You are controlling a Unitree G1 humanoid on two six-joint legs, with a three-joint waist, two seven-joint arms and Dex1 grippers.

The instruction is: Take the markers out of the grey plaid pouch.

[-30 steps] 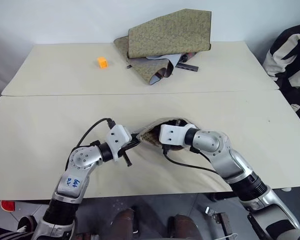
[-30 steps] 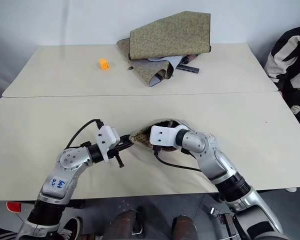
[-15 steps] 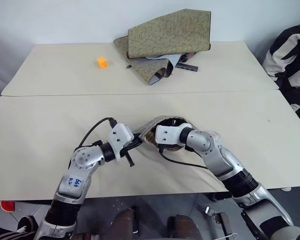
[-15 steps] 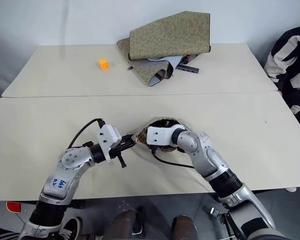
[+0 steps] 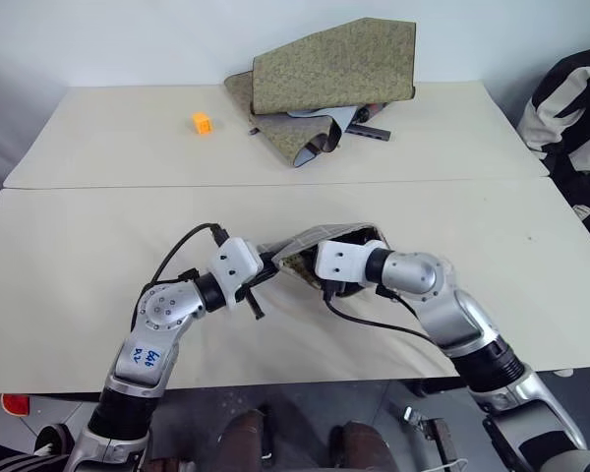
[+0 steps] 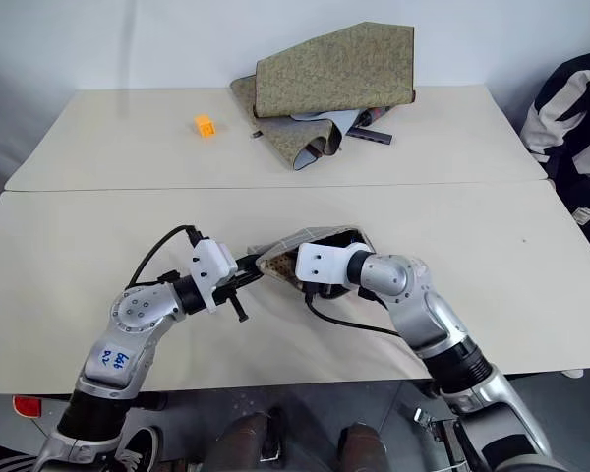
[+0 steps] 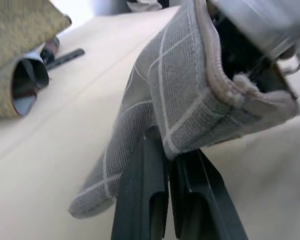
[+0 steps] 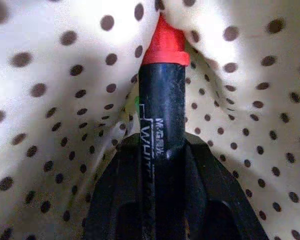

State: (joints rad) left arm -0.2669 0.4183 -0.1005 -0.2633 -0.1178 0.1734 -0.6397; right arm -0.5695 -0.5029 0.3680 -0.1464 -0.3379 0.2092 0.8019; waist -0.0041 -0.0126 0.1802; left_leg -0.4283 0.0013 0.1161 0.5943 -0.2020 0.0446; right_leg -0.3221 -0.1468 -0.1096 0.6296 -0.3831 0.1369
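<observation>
The long cream table (image 5: 69, 246) carries an olive-green folded fabric case (image 5: 324, 84) at its far side with a small orange cube (image 5: 202, 122) to the left of it. At the near middle, the grey plaid pouch (image 5: 320, 239) is held up off the table between the two arms. The left gripper (image 7: 166, 165) has its fingers pressed together on the pouch's lower edge, pinning it. The right gripper (image 8: 160, 150) is buried in the pouch mouth, and against the brown dotted lining its fingers pinch the red-and-black marker (image 8: 160, 95) by its black barrel, red cap pointing deeper in. A sliver of green beside the barrel may be the second marker. The step in hand looks like extracting the first marker. Next, the right arm likely needs to draw back along the marker's length while the left keeps the pouch anchored, so the fabric does not come along.
</observation>
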